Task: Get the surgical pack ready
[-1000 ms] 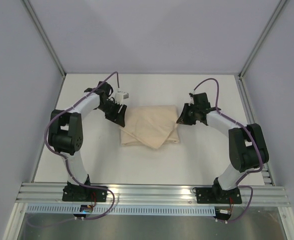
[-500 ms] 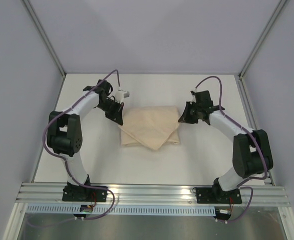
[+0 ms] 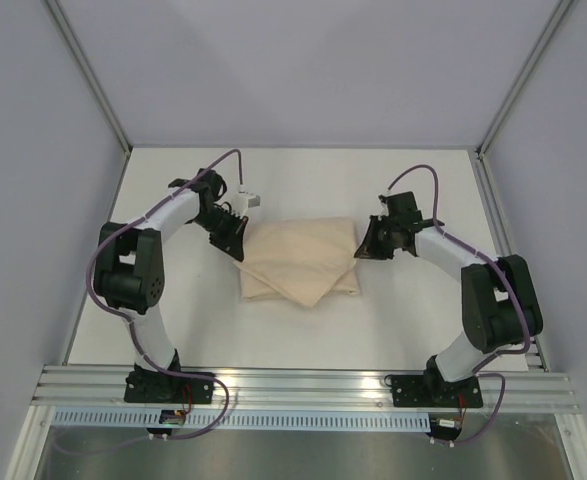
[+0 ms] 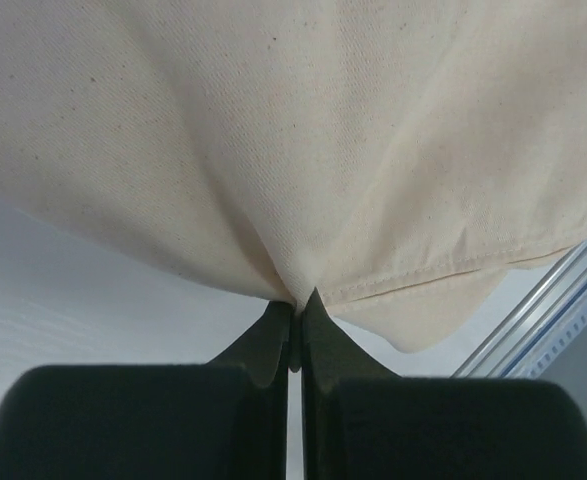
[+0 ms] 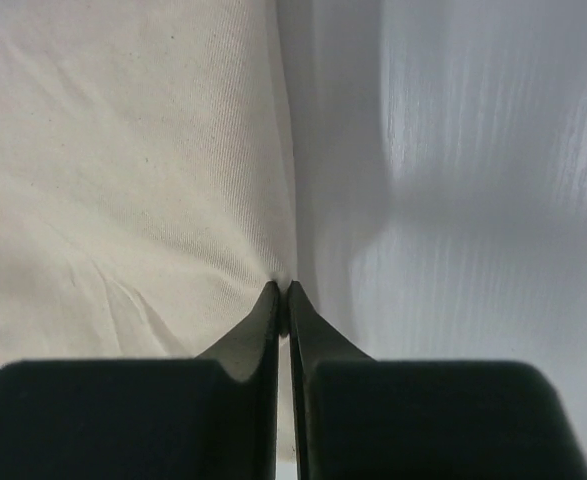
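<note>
1. Wrap sheet point(image 3: 298, 262): folded tan bundle, approx. centre of table point(image 3: 303, 340). No other pack items in view; whatever's inside the folds is hidden.
2. Change vs a sec ago: both grippers were apart and are now closed. L gripper point(image 3: 235, 243) is clamped on cloth midway along the bundle's left side; the wrist view shows fabric puckering into the tips, w/ a stitched hem just beside them.
3. R gripper point(image 3: 361, 245) is clamped midway along the right side, fingers together on a thin bite of the edge.
4. The bundle's near edge has also crept a bit toward the table's near edge, and the far corners lie flat. Judgement: grasp done; pull or unfold prob. next.
5. Risk: both bites are small and at the very edge, so the cloth could slip out under load.
6. Room: open table on all four sides of the bundle, most toward the L and R edges. Side walls point(image 3: 33, 200) flank the L and R edges, w/ both elbows near them, so spreading wide is still limited. Rail point(image 3: 303, 385) runs along the near edge.
</note>
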`<move>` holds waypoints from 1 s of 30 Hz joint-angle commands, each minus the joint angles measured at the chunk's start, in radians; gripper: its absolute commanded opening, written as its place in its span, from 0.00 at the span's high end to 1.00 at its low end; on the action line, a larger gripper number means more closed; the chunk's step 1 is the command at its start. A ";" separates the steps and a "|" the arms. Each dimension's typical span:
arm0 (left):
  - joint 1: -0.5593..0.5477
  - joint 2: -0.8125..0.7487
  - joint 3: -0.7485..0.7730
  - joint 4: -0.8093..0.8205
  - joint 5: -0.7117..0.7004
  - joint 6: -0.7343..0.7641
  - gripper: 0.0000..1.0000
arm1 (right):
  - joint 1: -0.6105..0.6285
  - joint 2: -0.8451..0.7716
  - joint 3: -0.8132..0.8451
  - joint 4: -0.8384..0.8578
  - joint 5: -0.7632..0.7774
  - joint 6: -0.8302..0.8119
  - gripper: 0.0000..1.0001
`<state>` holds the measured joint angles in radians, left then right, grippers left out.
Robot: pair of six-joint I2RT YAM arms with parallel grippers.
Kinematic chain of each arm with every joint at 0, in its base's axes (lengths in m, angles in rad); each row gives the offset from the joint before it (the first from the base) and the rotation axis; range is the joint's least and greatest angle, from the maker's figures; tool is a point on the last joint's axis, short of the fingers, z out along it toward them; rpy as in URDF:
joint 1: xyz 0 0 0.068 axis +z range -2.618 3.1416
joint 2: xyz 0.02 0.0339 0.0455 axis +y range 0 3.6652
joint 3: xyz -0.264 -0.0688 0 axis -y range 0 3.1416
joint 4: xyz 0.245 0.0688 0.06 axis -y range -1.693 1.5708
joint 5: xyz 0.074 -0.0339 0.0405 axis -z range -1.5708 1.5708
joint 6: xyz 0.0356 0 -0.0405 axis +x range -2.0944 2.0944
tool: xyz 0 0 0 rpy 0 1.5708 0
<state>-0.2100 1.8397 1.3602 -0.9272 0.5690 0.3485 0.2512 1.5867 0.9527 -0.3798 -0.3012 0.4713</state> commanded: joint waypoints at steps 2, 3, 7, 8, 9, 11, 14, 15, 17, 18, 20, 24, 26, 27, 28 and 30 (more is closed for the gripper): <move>0.008 0.007 0.014 -0.033 -0.058 0.059 0.90 | -0.007 0.009 0.014 0.021 0.036 0.001 0.83; 0.008 -0.005 0.016 -0.051 -0.051 0.079 0.80 | -0.007 -0.002 0.020 0.006 0.042 -0.005 0.75; 0.008 -0.127 0.010 -0.082 -0.009 0.122 0.42 | -0.007 -0.085 0.053 -0.070 0.092 -0.032 0.53; 0.008 -0.155 0.002 -0.081 -0.008 0.133 0.39 | -0.007 -0.126 0.064 -0.108 0.102 -0.040 0.52; 0.006 -0.184 -0.003 -0.079 -0.006 0.142 0.38 | -0.007 -0.154 0.067 -0.129 0.115 -0.042 0.51; 0.006 -0.275 -0.019 -0.076 0.008 0.171 0.37 | -0.006 -0.209 0.064 -0.184 0.163 -0.043 0.49; -0.023 -0.397 -0.049 -0.062 0.040 0.214 0.35 | 0.020 -0.353 0.015 -0.205 0.194 -0.007 0.47; -0.046 -0.465 -0.064 -0.047 0.032 0.227 0.34 | 0.035 -0.413 -0.021 -0.197 0.188 0.016 0.46; -0.115 -0.535 -0.149 0.057 -0.056 0.245 0.28 | 0.101 -0.467 -0.080 -0.127 0.146 0.102 0.45; -0.187 -0.590 -0.185 0.100 -0.102 0.248 0.25 | 0.132 -0.494 -0.148 -0.087 0.122 0.136 0.45; -0.267 -0.623 -0.269 0.199 -0.204 0.263 0.16 | 0.216 -0.507 -0.207 0.028 0.073 0.246 0.44; -0.446 -0.584 -0.329 0.248 -0.319 0.329 0.00 | 0.351 -0.522 -0.342 0.244 0.102 0.397 0.43; -0.512 -0.567 -0.375 0.295 -0.386 0.352 0.00 | 0.408 -0.502 -0.374 0.309 0.137 0.424 0.40; -0.522 -0.554 -0.389 0.312 -0.399 0.371 0.00 | 0.424 -0.492 -0.382 0.324 0.149 0.435 0.39; -0.534 -0.550 -0.413 0.327 -0.406 0.376 0.00 | 0.436 -0.479 -0.394 0.352 0.157 0.447 0.39; -0.543 -0.533 -0.430 0.364 -0.405 0.386 0.01 | 0.461 -0.435 -0.423 0.455 0.151 0.477 0.39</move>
<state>-0.7399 1.3060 0.9424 -0.6712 0.2302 0.6670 0.6838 1.1210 0.5457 -0.1612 -0.1833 0.8478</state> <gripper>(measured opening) 0.994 0.612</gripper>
